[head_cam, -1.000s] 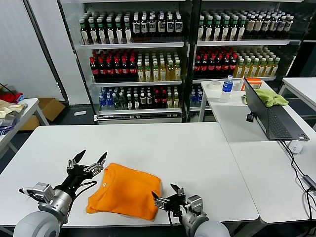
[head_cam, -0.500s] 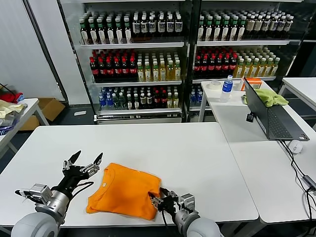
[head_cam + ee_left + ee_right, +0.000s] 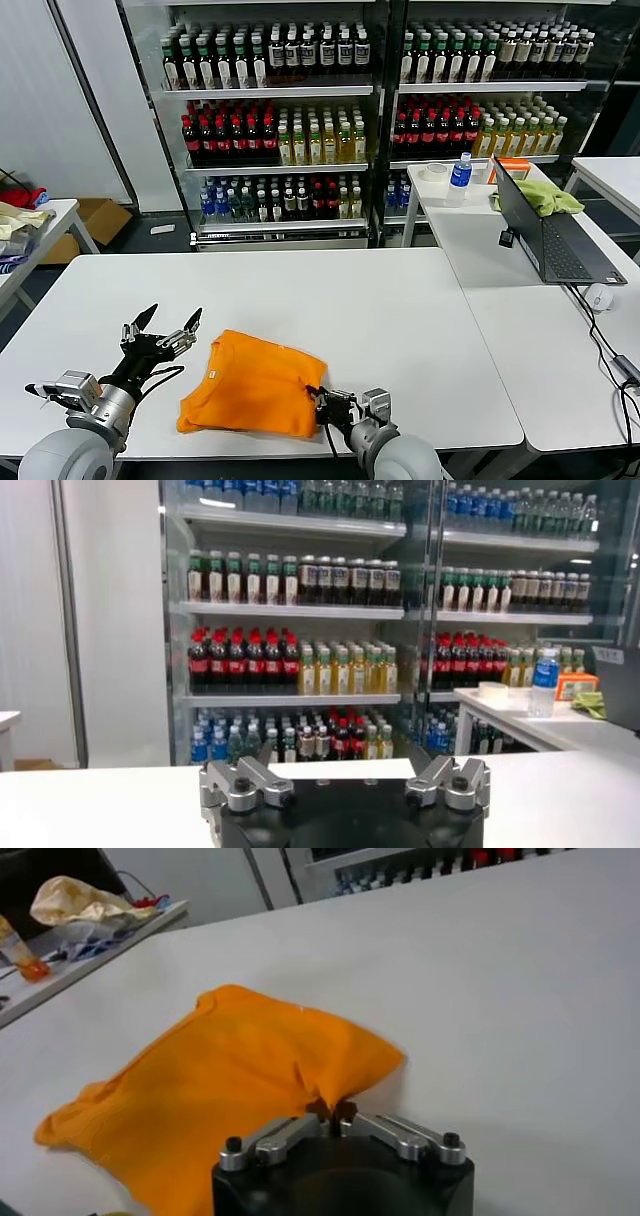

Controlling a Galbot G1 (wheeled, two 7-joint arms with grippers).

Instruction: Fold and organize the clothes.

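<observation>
The bright orange T-shirt (image 3: 255,392) lies folded into a rough rectangle on the white table (image 3: 380,300), near its front edge. A small white label shows at its collar side. My right gripper (image 3: 322,403) sits at about the middle of the shirt's right edge. In the right wrist view the fingertips (image 3: 331,1110) are pinched shut on a fold of the shirt's (image 3: 230,1078) edge. My left gripper (image 3: 165,325) hovers open to the left of the shirt, clear of it and empty. In the left wrist view its (image 3: 345,775) fingers are spread wide and the shirt is out of sight.
An open laptop (image 3: 555,235), a mouse (image 3: 598,295), a yellow-green cloth (image 3: 545,195) and a blue-capped bottle (image 3: 459,178) are on the right-hand tables. A pale yellow and red fabric pile (image 3: 20,215) lies on a side table at far left. Drink shelves (image 3: 300,120) stand behind.
My right gripper moved in to about the middle of the shirt's right edge and closed on it. My left gripper drifted a little left, away from the shirt, still open.
</observation>
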